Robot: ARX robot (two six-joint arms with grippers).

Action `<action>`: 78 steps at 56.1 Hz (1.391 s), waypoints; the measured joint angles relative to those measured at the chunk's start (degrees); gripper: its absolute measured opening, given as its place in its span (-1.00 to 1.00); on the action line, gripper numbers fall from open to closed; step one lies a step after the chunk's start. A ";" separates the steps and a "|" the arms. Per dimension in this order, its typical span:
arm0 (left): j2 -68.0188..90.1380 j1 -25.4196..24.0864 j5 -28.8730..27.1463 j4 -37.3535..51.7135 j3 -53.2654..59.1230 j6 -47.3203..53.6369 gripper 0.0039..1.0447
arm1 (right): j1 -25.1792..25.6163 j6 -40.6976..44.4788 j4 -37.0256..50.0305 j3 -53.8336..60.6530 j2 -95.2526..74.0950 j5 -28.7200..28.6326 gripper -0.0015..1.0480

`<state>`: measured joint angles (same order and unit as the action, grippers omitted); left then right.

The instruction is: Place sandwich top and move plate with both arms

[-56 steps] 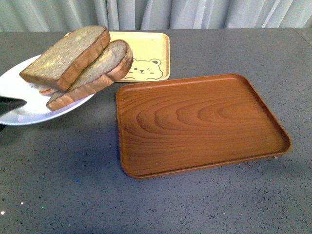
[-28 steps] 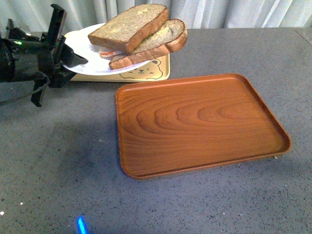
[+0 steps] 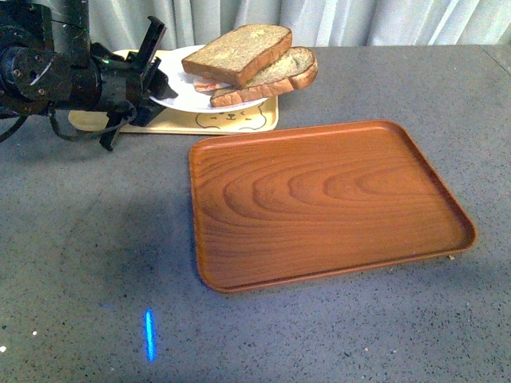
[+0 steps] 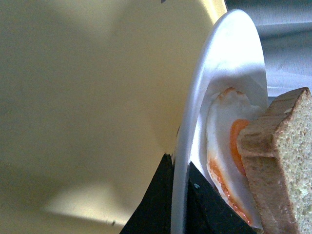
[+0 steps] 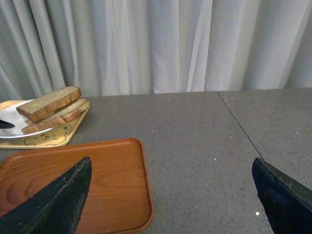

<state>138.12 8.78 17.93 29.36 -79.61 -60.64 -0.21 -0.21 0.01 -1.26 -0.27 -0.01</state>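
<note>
- Black left end effector (image 3: 156, 80), beyond the far left corner of the brown wood-grain rectangular tray (image 3: 327, 203): clenched on the left rim of the plain round white plate (image 3: 177, 92). In the left wrist view the rim sits between its two fingers.
- The plate hangs over the yellow rectangular bear-print tray (image 3: 239, 120), just behind the wood-grain tray's far left edge. Whether plate and yellow tray touch, I cannot tell.
- Thick squarish brown bread slice, the sandwich top (image 3: 239, 49), lies on the plate, stacked askew on a thinner brown slice (image 3: 279, 76) and a fried egg (image 4: 219, 146).
- The wood-grain tray rests flat on the dark grey speckled bench (image 3: 96, 263).
- Right end effector (image 5: 170, 161): released, fingers spread wide, gripping nothing. The wood-grain tray's corner shows between them.
</note>
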 joint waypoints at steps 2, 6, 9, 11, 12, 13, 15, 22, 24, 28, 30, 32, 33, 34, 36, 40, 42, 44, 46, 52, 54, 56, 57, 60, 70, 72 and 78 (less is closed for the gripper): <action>0.61 0.04 -0.02 -0.57 -0.96 0.17 -0.96 | 0.00 0.00 0.00 0.00 0.00 0.02 0.82; 1.27 0.09 -0.04 -1.42 -2.23 0.42 -0.96 | 0.00 0.00 0.00 0.00 0.00 0.00 0.82; 1.84 0.11 0.04 -1.66 -3.04 0.68 -0.92 | 0.00 0.00 0.00 0.00 0.00 0.00 0.82; 1.99 0.11 0.13 -1.66 -3.28 0.68 -0.81 | 0.00 0.00 0.00 0.00 0.00 0.00 0.82; 2.05 0.13 0.11 -1.68 -3.34 0.68 -0.75 | 0.00 0.00 0.00 0.00 0.00 0.02 0.82; 2.05 0.13 0.13 -1.68 -3.39 0.70 -0.71 | 0.00 0.00 0.00 0.00 0.00 0.00 0.82; 2.05 0.13 0.28 -1.64 -3.58 0.74 -0.61 | 0.00 0.00 0.00 0.00 0.00 0.00 0.82; 2.05 0.00 0.72 -0.79 -3.58 0.81 -0.27 | 0.00 0.00 0.00 0.00 0.00 0.00 0.82; 2.05 -0.09 0.74 -0.44 -3.34 0.81 -0.16 | 0.00 0.00 0.00 0.00 0.00 0.00 0.82; 1.64 -0.42 1.25 0.72 -1.90 0.81 0.04 | 0.00 0.00 0.00 0.00 0.00 0.02 0.82; 1.25 -0.66 1.49 1.25 -0.85 0.83 0.14 | 0.00 0.00 0.00 0.00 0.00 0.00 0.82; 0.37 -1.05 1.99 2.23 0.61 0.87 0.28 | 0.00 0.00 0.00 0.00 0.00 0.00 0.82; 0.09 -1.11 2.01 2.43 1.05 0.87 0.31 | 0.00 0.00 0.00 0.00 0.00 0.02 0.82; -0.22 -1.20 2.03 2.67 1.49 0.92 0.34 | 0.00 0.00 0.00 0.00 0.00 0.00 0.82; -1.22 -1.55 2.19 3.41 2.91 1.05 0.45 | 0.00 0.00 0.00 0.00 0.00 0.00 0.82; -3.63 -2.62 3.04 5.31 6.51 1.33 0.69 | 0.00 0.00 0.00 0.00 0.00 0.00 0.82; -4.79 -3.17 3.30 6.25 8.31 1.51 0.79 | 0.00 0.00 0.00 0.00 0.00 0.00 0.82; -5.99 -3.69 3.52 7.13 10.19 1.79 0.86 | 0.00 0.00 0.00 0.00 0.00 0.00 0.82; -8.24 -4.52 4.22 8.90 13.62 2.12 0.83 | 0.00 0.00 0.00 0.00 0.00 0.00 0.82; -14.99 -6.19 5.99 14.40 22.49 2.47 0.83 | 0.00 0.00 0.00 0.00 0.00 0.00 0.82; -16.87 -6.38 6.38 16.35 25.35 2.71 0.83 | 0.00 0.00 0.00 0.00 0.00 0.00 0.82; -19.58 -6.49 7.04 18.51 28.74 2.97 0.83 | 0.00 0.00 0.00 0.00 0.00 0.00 0.82; -20.26 -6.51 7.26 19.04 29.55 3.04 0.83 | 0.00 0.00 0.00 0.00 0.00 0.00 0.82; -23.58 -6.54 7.48 21.92 33.79 3.23 0.83 | 0.00 0.00 0.00 0.00 0.00 0.00 0.82; -34.47 -4.00 -20.96 48.70 55.21 38.45 0.24 | 0.02 0.00 -0.02 0.00 -0.02 0.00 0.82; -38.95 -4.20 -21.90 49.16 59.14 45.70 0.07 | 0.00 0.00 -0.02 0.00 0.02 0.04 0.82; -46.60 -4.98 -21.42 47.45 65.59 56.37 -0.41 | 0.00 0.00 -0.02 0.00 0.00 0.00 0.82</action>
<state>91.53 3.79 -3.49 76.82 -14.02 -4.27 -0.21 -0.21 -0.01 -1.26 -0.27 -0.01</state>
